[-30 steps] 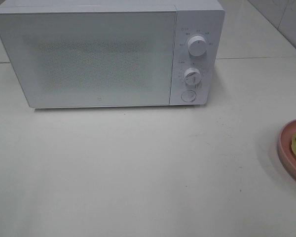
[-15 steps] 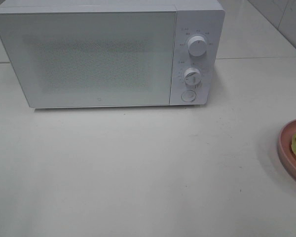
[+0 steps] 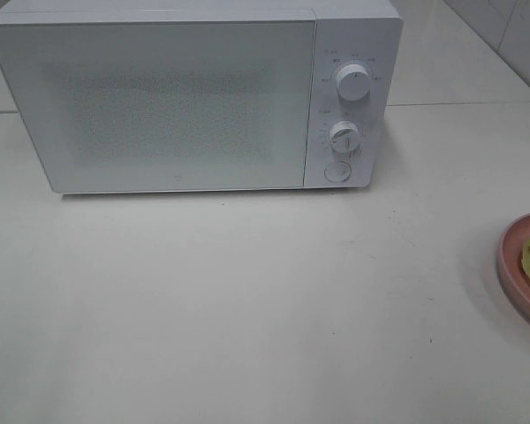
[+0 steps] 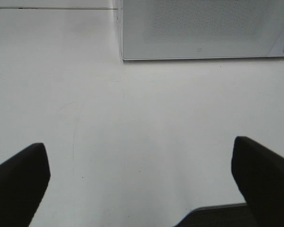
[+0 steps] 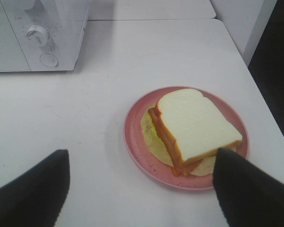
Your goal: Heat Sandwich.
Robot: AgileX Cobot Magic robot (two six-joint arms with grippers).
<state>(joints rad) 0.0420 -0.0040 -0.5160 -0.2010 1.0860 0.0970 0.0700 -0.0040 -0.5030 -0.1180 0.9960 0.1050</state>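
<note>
On the left, the left gripper (image 4: 141,182) hangs over the bare white table (image 3: 247,309), its jaws wide apart. The white microwave (image 3: 194,93) stands with its door closed. On the right, the right gripper (image 5: 141,189) is spread apart, empty, above the sandwich (image 5: 195,126) on the pink plate (image 5: 135,139).

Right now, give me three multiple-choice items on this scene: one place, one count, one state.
1. Where is the sandwich?
A. inside the microwave
B. on the pink plate
C. bare on the table

2. How many round knobs on the microwave panel?
A. two
B. four
C. none

3. The microwave door is:
A. wide open
B. removed
C. shut

Answers:
1. B, the right wrist view shows it lying on the plate.
2. A, one knob above another, with a round button below.
3. C, the door sits flush with the front.
</note>
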